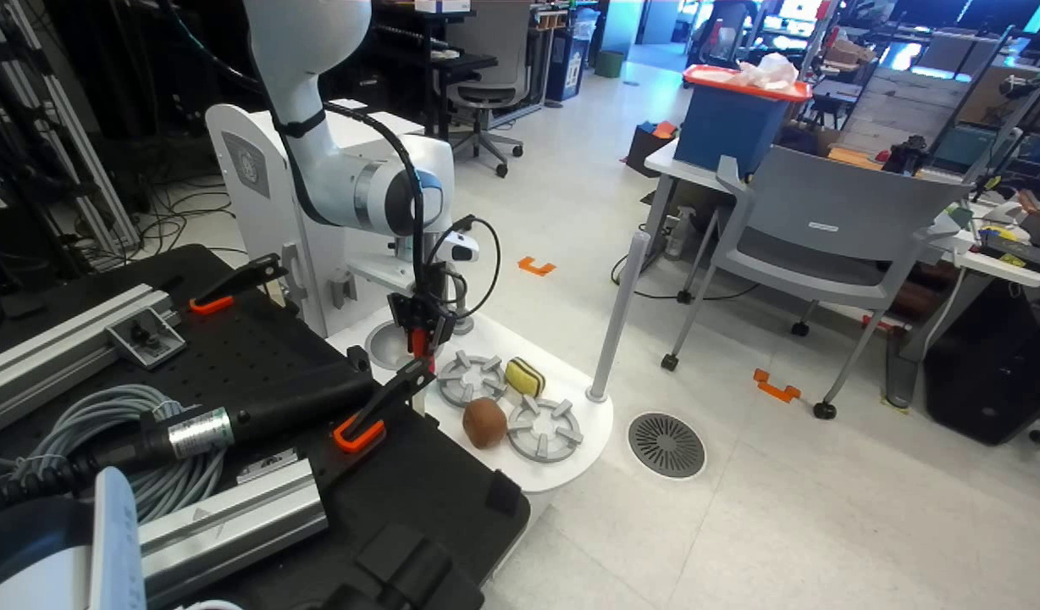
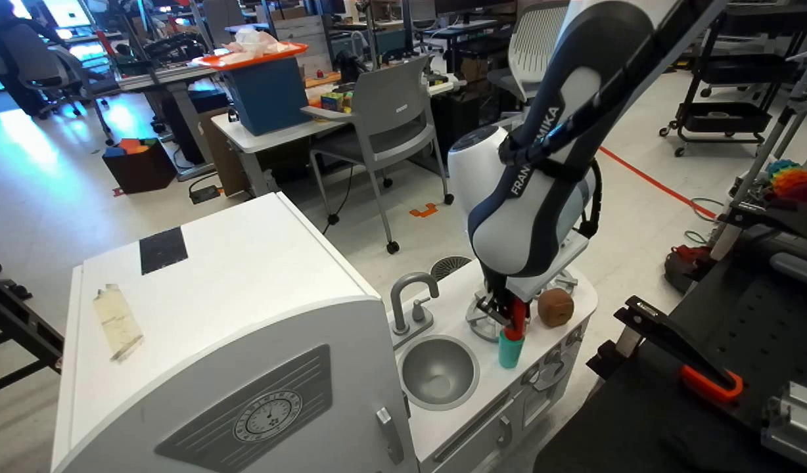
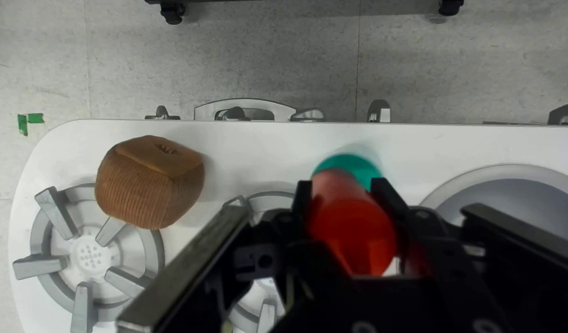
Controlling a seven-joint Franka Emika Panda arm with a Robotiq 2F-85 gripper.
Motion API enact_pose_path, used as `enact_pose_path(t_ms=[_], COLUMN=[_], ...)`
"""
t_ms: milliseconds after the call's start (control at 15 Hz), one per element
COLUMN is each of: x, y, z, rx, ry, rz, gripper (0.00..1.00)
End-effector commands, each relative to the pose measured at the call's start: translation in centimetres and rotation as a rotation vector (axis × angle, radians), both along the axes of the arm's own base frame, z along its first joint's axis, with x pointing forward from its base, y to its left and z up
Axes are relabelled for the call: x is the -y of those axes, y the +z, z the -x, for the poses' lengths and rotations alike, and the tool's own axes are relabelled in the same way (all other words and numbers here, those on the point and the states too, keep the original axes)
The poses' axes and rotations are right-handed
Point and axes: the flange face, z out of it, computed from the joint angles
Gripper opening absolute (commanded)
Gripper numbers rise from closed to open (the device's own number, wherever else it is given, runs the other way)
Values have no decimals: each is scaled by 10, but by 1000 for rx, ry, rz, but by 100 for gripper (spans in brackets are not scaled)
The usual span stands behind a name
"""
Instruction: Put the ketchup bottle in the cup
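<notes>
Your pincer was clamped on the ketchup bottle, gripping the red body from both sides, over the teal cup. Beneath the cup ran the white play-kitchen counter. Just beside the cup lay the grey sink; on the cup's opposite side, near it, sat a burner, and farther from the cup that same way, a brown rounded block. The bottle looked close to upright, its lower end at the cup's mouth. Your likeliest trouble, I judged, was the cup's rim: lowering off-centre could catch it, and so small a cup, probably light, could tip or slide away. Parting the pincer too early, with the bottle merely perched, could let it topple. You could not tell whether the end was inside the mouth or just above it: in the wrist view the bottle covered part of the cup, and both were blurred there. In an exterior view the cup could not be made out behind a clamp.
</notes>
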Motion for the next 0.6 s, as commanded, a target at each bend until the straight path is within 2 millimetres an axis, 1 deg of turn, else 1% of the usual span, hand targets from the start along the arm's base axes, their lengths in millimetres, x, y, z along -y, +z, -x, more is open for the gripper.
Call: enact_pose_path(t_ms=[0,267,333,400,467,533], x=[-3,-6,-6,-7,-7,-7], y=[-12,-20,-22,-24,-25,-25], z=[-1,4,4,4,3,3], rx=[5,0,1,1,1,3], ry=[2,7,8,5,1,0], rz=[31,37,40,45,47,50], gripper=[11,11,22,61,63,69])
